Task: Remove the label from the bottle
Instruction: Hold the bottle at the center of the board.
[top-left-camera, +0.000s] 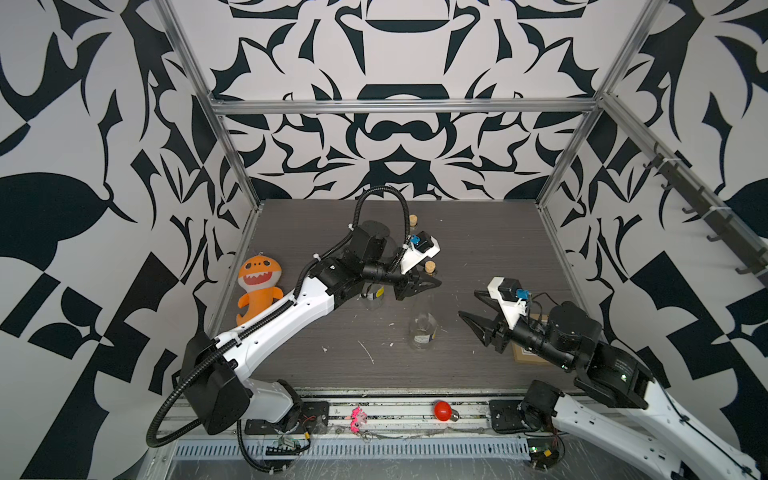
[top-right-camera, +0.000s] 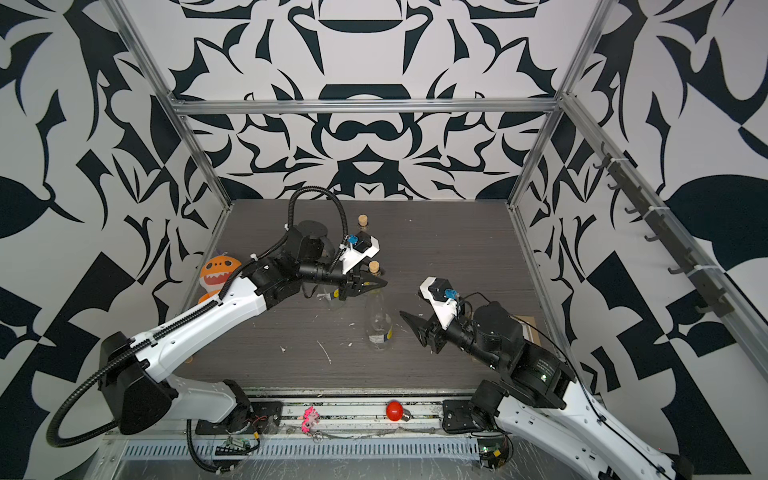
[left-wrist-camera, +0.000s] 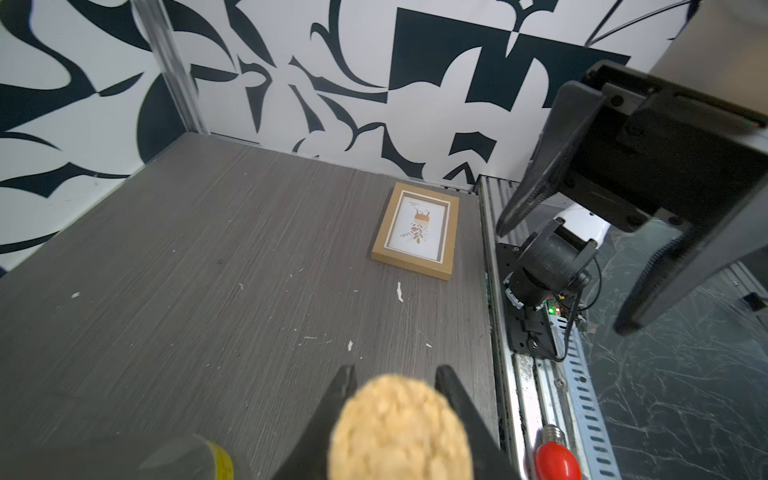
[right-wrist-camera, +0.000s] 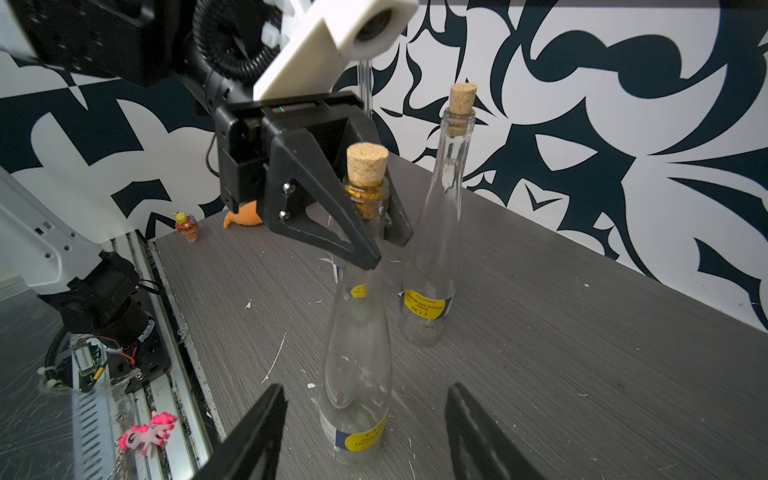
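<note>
A clear glass bottle (top-left-camera: 423, 328) (right-wrist-camera: 359, 353) with a cork (top-left-camera: 430, 267) (left-wrist-camera: 399, 428) stands upright mid-table. A yellow, blue and white label (right-wrist-camera: 362, 439) wraps its base. My left gripper (top-left-camera: 432, 282) (top-right-camera: 381, 284) (left-wrist-camera: 395, 370) is shut on the bottle's neck just under the cork, one finger on each side. My right gripper (top-left-camera: 467, 303) (right-wrist-camera: 365, 390) is open, high and to the right of the bottle. Its fingers stand apart from the glass, level with the neck.
A second corked bottle (top-left-camera: 412, 220) (right-wrist-camera: 434, 249) stands further back, partly under my left wrist. A framed picture (left-wrist-camera: 415, 230) lies at the right under my right arm. An orange plush (top-left-camera: 257, 286) is at the left, a red bulb (top-left-camera: 443, 410) and pink toy (top-left-camera: 358, 417) on the front rail.
</note>
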